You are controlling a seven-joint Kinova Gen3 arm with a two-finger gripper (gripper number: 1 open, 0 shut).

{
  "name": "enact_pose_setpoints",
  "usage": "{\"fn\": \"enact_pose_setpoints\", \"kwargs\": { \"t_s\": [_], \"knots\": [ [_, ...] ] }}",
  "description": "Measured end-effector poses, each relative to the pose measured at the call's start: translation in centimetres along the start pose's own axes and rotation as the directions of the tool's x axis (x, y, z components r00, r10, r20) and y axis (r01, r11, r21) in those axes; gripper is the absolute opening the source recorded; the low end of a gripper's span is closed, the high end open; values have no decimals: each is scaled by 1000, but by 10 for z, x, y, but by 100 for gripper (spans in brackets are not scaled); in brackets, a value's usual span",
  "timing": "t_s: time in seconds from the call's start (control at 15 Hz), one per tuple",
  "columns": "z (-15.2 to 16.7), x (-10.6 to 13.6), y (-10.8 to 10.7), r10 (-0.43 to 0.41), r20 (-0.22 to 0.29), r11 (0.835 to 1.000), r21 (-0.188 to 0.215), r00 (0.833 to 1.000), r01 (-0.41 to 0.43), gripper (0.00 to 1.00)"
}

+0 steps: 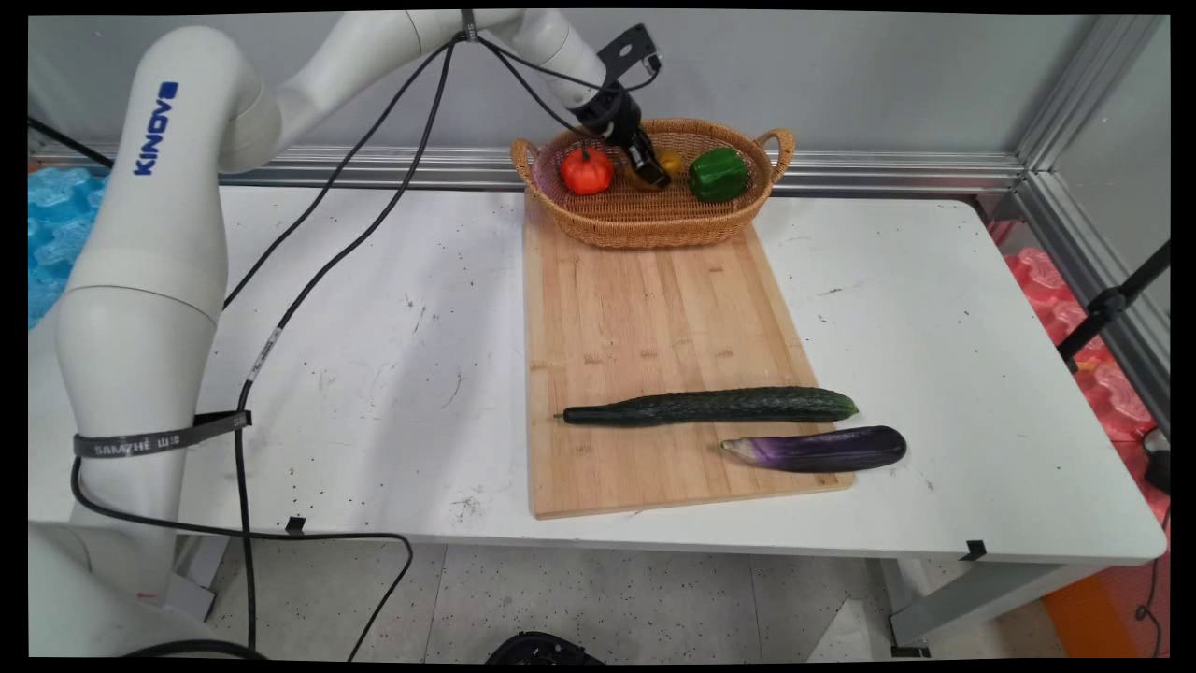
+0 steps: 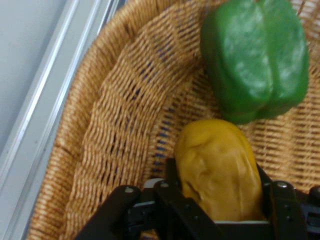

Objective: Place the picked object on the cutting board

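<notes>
My gripper (image 1: 654,173) reaches down into the wicker basket (image 1: 598,224) at the back of the table and is shut on a yellow vegetable (image 1: 669,163). In the hand view the yellow vegetable (image 2: 220,170) sits between my two black fingers (image 2: 172,187), low inside the basket (image 2: 110,130). A green bell pepper (image 2: 255,55) lies just beyond it, and to its right in the main view, the pepper (image 1: 718,175). A small orange pumpkin (image 1: 587,171) lies to the left of my gripper in the basket.
A wooden cutting board (image 1: 654,318) runs from the basket toward the table's near edge. A dark green cucumber (image 1: 710,407) lies across its near part, and a purple eggplant (image 1: 818,450) lies just in front, overhanging the board's right edge. Black cables hang from the arm.
</notes>
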Motion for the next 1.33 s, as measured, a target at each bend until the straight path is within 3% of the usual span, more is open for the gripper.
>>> {"fn": "enact_pose_setpoints", "kwargs": {
  "t_s": [0.53,1.33],
  "knots": [
    [-32,41,40,7,-24,999,36,1000,-7,0],
    [-86,100,145,-28,12,1000,12,1000,28,0]
  ]
}}
